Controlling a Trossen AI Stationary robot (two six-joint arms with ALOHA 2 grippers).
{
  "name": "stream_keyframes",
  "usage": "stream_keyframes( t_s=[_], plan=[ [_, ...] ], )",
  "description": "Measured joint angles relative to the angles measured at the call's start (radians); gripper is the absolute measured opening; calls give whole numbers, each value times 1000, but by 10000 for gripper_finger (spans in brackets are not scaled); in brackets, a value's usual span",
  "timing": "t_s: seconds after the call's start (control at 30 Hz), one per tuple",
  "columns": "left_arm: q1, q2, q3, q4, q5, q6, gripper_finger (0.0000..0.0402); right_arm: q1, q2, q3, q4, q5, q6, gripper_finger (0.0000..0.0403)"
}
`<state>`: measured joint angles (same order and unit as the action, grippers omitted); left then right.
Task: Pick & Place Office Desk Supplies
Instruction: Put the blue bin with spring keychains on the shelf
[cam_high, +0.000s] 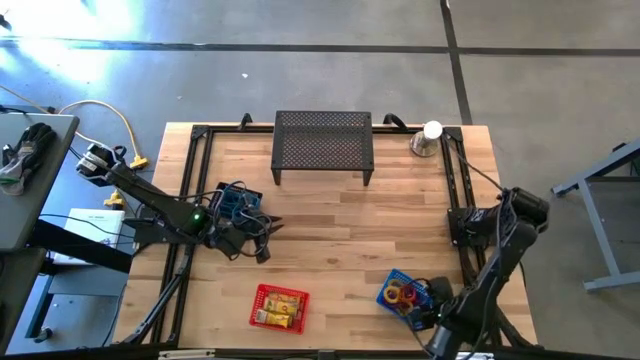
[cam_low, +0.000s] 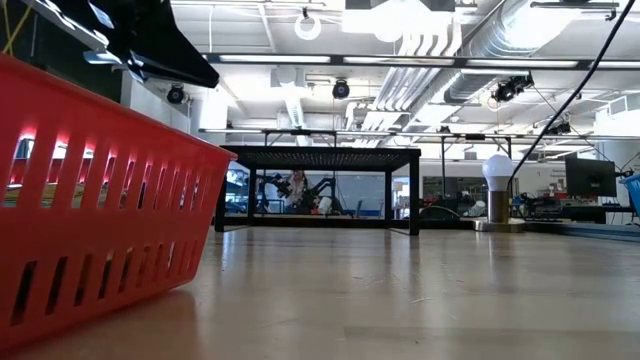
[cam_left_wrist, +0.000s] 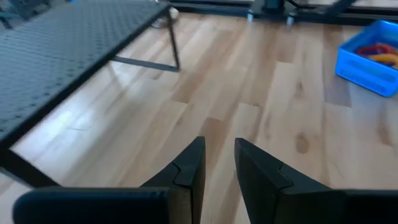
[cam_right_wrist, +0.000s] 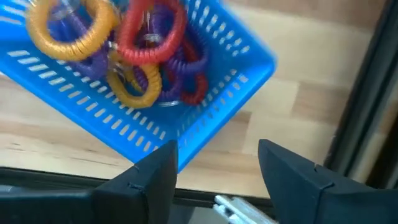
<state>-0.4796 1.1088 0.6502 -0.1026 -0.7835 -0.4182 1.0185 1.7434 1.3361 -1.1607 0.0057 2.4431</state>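
Note:
A blue basket (cam_high: 403, 293) near the table's right front holds yellow, red and purple coil rings (cam_right_wrist: 134, 43). My right gripper (cam_right_wrist: 217, 165) hangs open above this basket's corner (cam_right_wrist: 249, 68), pointing down and touching nothing; in the high view the right gripper (cam_high: 427, 307) sits at the basket's near right. A red basket (cam_high: 279, 307) with small yellow blocks stands at the front centre. My left gripper (cam_left_wrist: 221, 168) hovers over bare wood, a narrow empty gap between its fingers.
A black mesh stand (cam_high: 323, 145) stands at the far middle of the table, and a silver cone with a white ball (cam_high: 430, 138) at the far right. Black rails (cam_high: 455, 190) run along the table's sides. Bare wood (cam_high: 340, 240) lies between the baskets.

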Motion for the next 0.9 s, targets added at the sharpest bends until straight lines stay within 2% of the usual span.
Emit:
stream_keyframes(
  t_s=[0.13, 0.4, 0.73, 0.9],
  plan=[
    [-1, 0, 0, -2, 57, 6, 81, -14, 44, 0, 16, -8, -2, 210],
    [-1, 0, 0, -2, 49, 22, 81, -6, 89, 0, 13, -88, 12, 210],
    [-1, 0, 0, -1, 50, 22, 81, -14, 154, 0, 21, -56, -11, 210],
    [-1, 0, 0, -1, 50, 21, 81, -13, 164, 0, 21, -69, -81, 178]
  ],
)
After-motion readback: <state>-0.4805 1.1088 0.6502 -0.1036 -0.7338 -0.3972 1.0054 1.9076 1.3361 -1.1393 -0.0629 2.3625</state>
